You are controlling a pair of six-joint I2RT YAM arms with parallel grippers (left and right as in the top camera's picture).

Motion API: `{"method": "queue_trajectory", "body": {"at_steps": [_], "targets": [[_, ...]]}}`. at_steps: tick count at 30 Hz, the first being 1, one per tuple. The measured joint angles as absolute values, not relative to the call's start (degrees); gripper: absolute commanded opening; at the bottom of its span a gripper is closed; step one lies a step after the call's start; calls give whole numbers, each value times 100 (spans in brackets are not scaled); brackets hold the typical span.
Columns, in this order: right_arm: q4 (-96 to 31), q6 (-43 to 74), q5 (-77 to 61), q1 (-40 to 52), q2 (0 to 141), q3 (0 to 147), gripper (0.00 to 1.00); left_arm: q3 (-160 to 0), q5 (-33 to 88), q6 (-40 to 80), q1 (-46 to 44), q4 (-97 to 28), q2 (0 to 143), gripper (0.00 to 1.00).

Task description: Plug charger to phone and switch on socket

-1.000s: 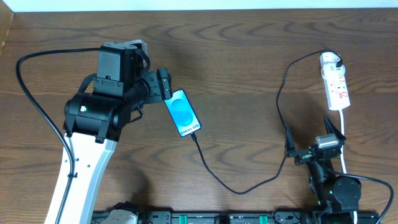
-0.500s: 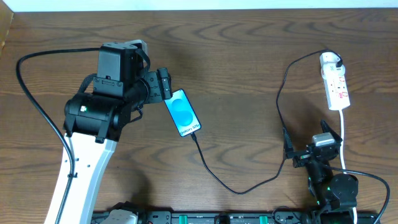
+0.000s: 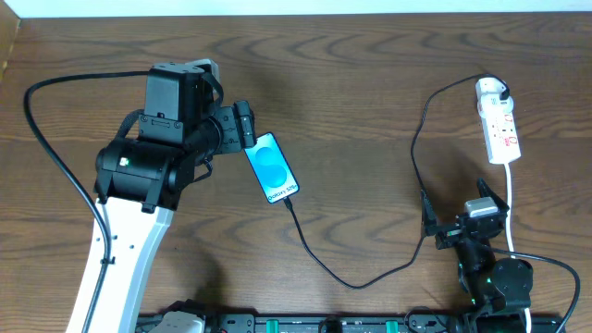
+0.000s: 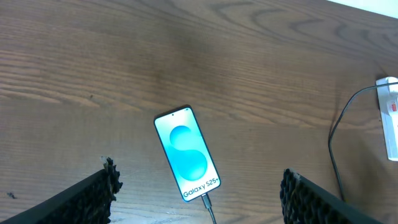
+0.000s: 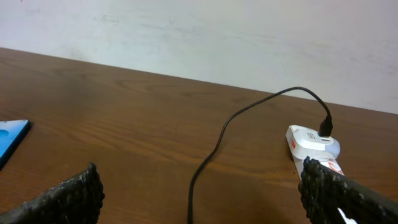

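The phone (image 3: 272, 168) lies screen up on the table, its cyan screen lit (image 4: 187, 154). The black charger (image 3: 356, 280) has its connector tip in the phone's bottom edge (image 4: 204, 200). Its cable loops right and up to the far end of the white socket (image 3: 499, 122). My left gripper (image 3: 240, 127) hovers open beside and above the phone, which lies between its fingers in the left wrist view (image 4: 199, 174). My right gripper (image 3: 456, 203) stands open low at the near right, facing the charger (image 5: 208, 163) and the socket (image 5: 311, 143).
The socket's white cord (image 3: 511, 199) runs toward the front edge, past my right arm. A black arm cable (image 3: 51, 148) loops over the table at the left. A pale wall (image 5: 199, 37) rises behind the table's far edge.
My right gripper has dipped slightly near the front edge. The left arm, phone and charger have not moved.
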State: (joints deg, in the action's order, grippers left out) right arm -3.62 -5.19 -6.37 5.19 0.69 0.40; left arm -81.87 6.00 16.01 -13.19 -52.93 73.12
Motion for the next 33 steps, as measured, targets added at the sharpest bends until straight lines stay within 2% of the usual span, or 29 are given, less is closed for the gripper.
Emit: {"method": "queue_trajectory", "body": {"at_steps": [29,33], "targets": [[-362,-519,-637,519,69,40,99,-8187,572,1601,-1319,-5286,7301,85],[-362,-519,-637,519,69,40,99,-8084,379,1599,-1319,-4904,7074,85]]}}
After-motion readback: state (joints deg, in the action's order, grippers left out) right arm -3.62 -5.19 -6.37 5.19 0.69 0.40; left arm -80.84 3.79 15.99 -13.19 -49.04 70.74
